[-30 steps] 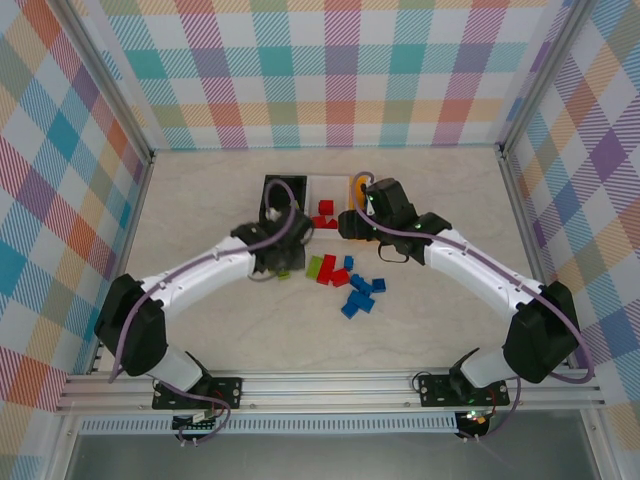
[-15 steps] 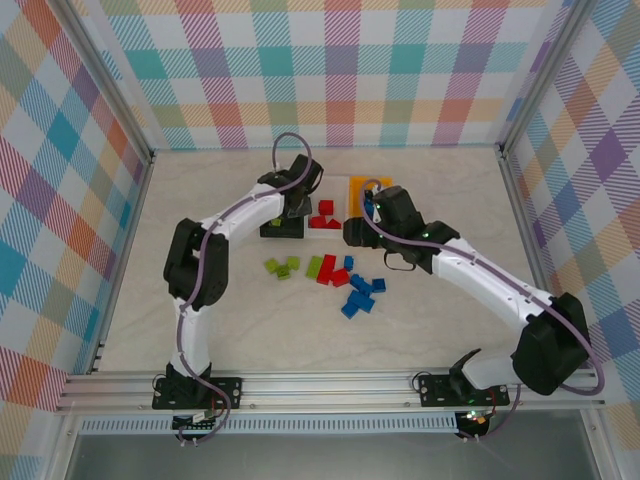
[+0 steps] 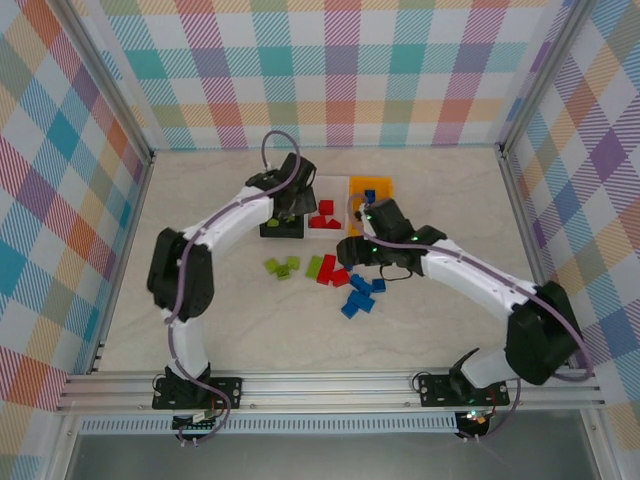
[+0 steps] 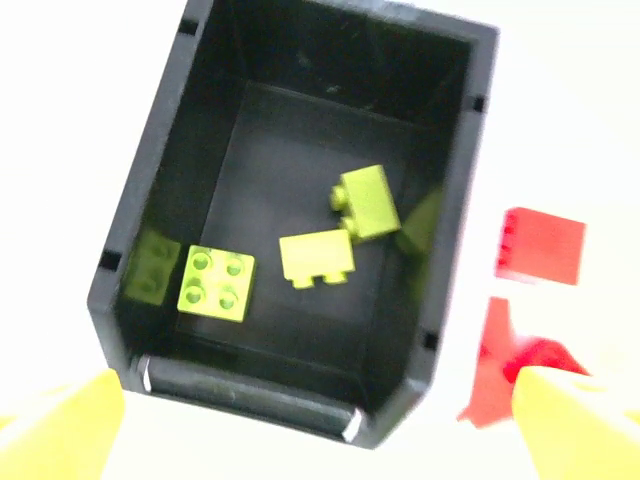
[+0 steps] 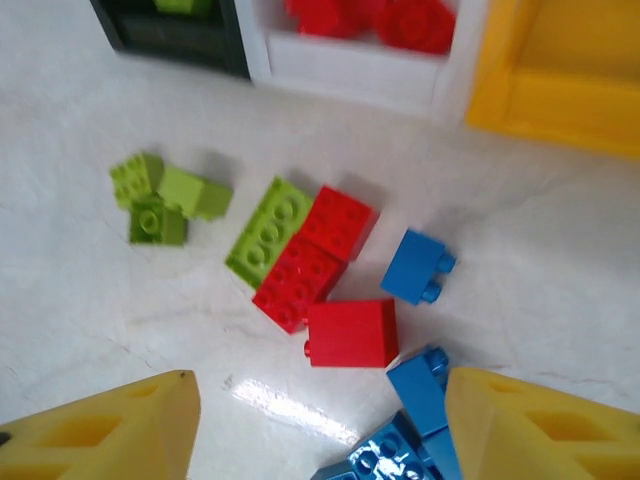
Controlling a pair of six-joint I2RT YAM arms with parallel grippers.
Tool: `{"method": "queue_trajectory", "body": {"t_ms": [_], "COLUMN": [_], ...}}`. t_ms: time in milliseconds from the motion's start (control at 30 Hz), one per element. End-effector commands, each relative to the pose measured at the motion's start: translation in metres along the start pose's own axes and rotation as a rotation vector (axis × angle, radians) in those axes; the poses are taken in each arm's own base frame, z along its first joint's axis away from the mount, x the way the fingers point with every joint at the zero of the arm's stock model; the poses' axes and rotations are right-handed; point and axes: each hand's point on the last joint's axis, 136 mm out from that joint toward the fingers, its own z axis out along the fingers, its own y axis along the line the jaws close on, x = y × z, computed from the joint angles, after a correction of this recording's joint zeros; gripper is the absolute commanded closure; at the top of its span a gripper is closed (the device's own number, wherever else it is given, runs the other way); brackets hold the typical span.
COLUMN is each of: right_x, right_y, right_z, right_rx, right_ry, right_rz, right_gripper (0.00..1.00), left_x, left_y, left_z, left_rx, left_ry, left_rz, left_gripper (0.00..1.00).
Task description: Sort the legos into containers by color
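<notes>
Pale marbled table point(image 3: 229, 304) carries three joined bins in a row toward the rear: black bin point(image 4: 160, 180), white bin point(image 3: 330, 188), orange-yellow bin point(image 3: 383, 186). Loose in front of them: small lime green bricks point(image 3: 281, 266), a long lime green brick point(image 3: 314, 266) touching red bricks point(image 3: 331, 270), and blue bricks point(image 3: 360, 298) just beside.

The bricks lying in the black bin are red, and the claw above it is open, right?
Not quite. The bricks in the black bin are lime green, not red, as the left wrist view shows. The left claw above it is indeed open.
</notes>
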Motion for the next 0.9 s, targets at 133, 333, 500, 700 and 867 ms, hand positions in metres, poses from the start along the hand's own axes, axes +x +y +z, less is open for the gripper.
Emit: {"method": "queue_trajectory", "body": {"t_ms": [133, 333, 500, 700, 867], "right_x": [0.023, 0.026, 0.037, 0.041, 0.043], "right_y": [0.006, -0.002, -0.01, -0.015, -0.015], "right_z": [0.047, 0.062, 0.07, 0.083, 0.091], "right_rx": [0.075, 0.204, 0.26, 0.287, 0.304], "right_ry": [0.164, 0.188, 0.222, 0.241, 0.25], "right_rz": [-0.095, -0.154, -0.17, -0.165, -0.174], "right_gripper": [0.43, 0.46, 0.45, 0.45, 0.49], "left_x": [0.042, 0.093, 0.115, 0.126, 0.13], "left_y": [0.003, 0.056, 0.083, 0.096, 0.099], "left_z": [-0.092, -0.103, -0.105, -0.1, -0.098], "left_rx": [0.171, 0.162, 0.14, 0.092, 0.086], "left_ry": [-0.089, -0.051, -0.037, -0.018, -0.014], "left_rz": [-0.012, -0.071, -0.09, -0.075, -0.079], "left_gripper": [0.0, 0.0, 0.0, 0.0, 0.0]}}
